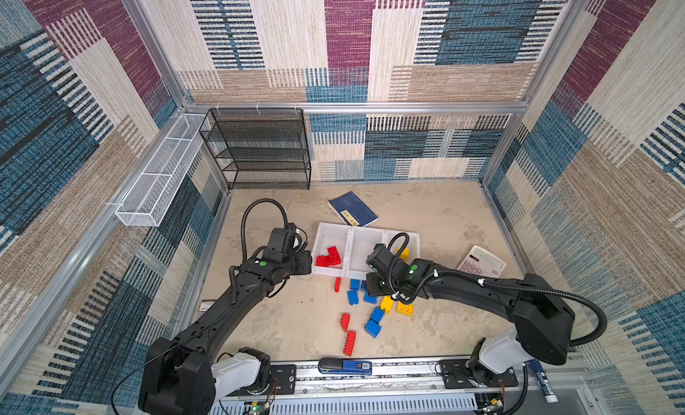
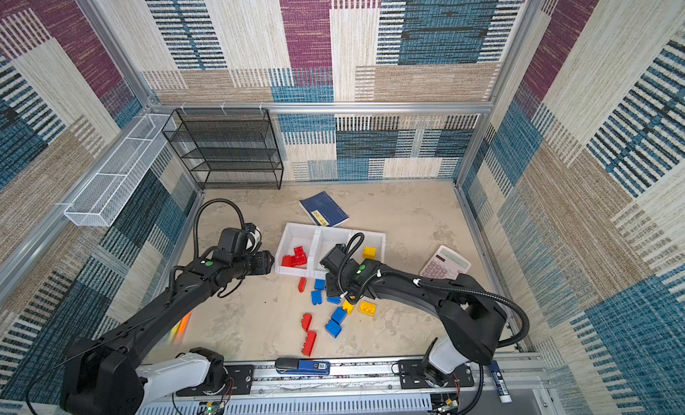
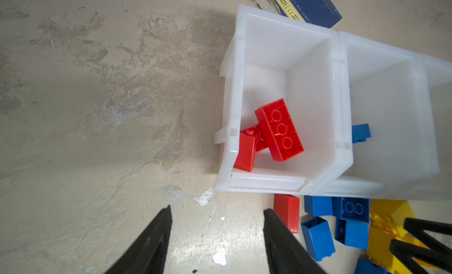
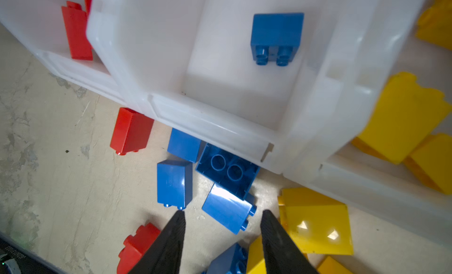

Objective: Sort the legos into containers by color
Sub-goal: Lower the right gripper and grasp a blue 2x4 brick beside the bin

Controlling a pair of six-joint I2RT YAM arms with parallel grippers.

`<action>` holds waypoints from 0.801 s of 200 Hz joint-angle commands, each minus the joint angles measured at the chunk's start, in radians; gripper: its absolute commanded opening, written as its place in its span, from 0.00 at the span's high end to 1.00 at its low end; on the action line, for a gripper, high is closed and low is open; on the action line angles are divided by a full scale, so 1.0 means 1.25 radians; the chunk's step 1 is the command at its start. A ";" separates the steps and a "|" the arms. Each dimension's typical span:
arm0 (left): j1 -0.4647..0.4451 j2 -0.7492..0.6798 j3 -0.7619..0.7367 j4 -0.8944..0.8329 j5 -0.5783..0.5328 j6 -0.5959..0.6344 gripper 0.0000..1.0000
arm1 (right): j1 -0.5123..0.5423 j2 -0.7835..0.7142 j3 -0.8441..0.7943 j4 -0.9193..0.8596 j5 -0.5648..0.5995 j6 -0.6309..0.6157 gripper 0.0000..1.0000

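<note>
Tabletop point(image 1: 426, 216), beige and mottled, carries the black mesh rack point(image 1: 259, 150) at its 11 o'clock corner. Near centre sit the containers point(image 1: 335, 225), three white bins in a row. Left gripper point(image 3: 217, 209) hovers at their 9 o'clock, jaws apart over bare surface, holding nothing. Right gripper point(image 4: 223, 211) hangs at their 6 o'clock, jaws apart and empty above the loose legos point(image 1: 353, 297). Red legos point(image 1: 330, 257) lie in the 9 o'clock bin, one blue brick point(image 4: 276, 37) in the middle, several yellow bricks point(image 2: 369, 252) in the 3 o'clock bin.
</note>
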 commanded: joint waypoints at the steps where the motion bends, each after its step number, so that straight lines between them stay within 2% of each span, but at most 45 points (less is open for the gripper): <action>1: 0.002 -0.012 -0.012 -0.005 0.012 -0.014 0.37 | 0.001 0.020 0.011 0.029 -0.012 0.003 0.46; 105: 0.003 -0.032 -0.035 -0.010 0.016 -0.021 0.37 | -0.022 0.112 0.046 0.051 -0.003 0.000 0.40; 160: 0.003 -0.039 -0.037 -0.015 0.009 -0.018 0.37 | -0.032 0.164 0.088 0.037 0.005 0.007 0.40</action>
